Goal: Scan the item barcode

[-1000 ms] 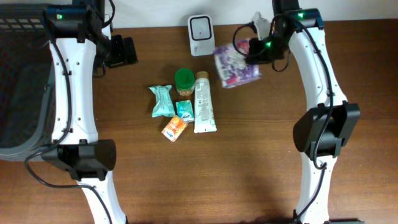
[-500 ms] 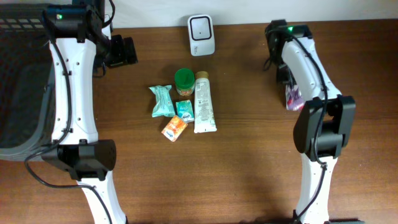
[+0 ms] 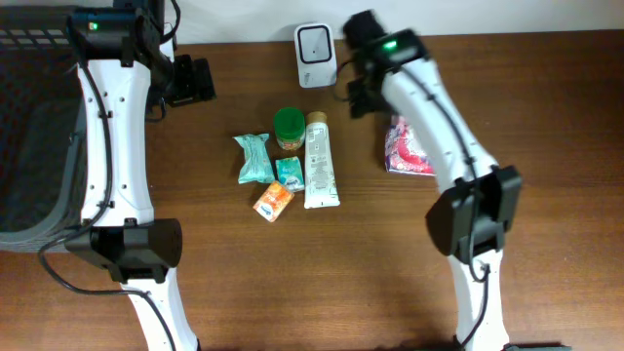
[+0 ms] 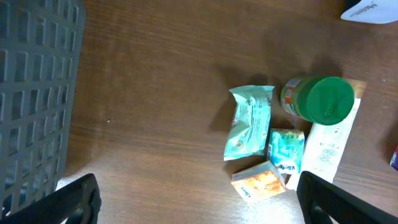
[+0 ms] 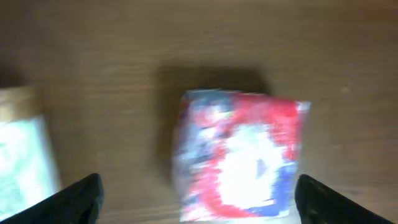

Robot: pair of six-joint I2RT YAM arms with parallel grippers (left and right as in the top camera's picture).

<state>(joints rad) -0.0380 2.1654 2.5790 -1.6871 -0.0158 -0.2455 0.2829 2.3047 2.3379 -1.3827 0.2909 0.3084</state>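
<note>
The item to scan, a soft packet point(image 3: 408, 146) printed in pink, red and white, lies flat on the wooden table point(image 3: 556, 195). It is well apart from the white barcode scanner point(image 3: 315, 43), which stands at the far edge, and to the right of the white tube point(image 3: 319, 161). The right gripper point(image 3: 359, 93) is near the scanner, with its fingers point(image 5: 78, 198) spread wide and nothing between them. In the right wrist view the packet shows ahead of the two tips, resting on the wood (this picture is blurred, so its print cannot be read). The left gripper point(image 3: 190, 80) is also wide open and empty, beside the grey basket point(image 3: 29, 127). Left of the tube are a green-lidded jar point(image 3: 289, 125), a teal packet point(image 3: 254, 157), a small teal box point(image 3: 290, 173) and an orange box point(image 3: 274, 201).
</note>
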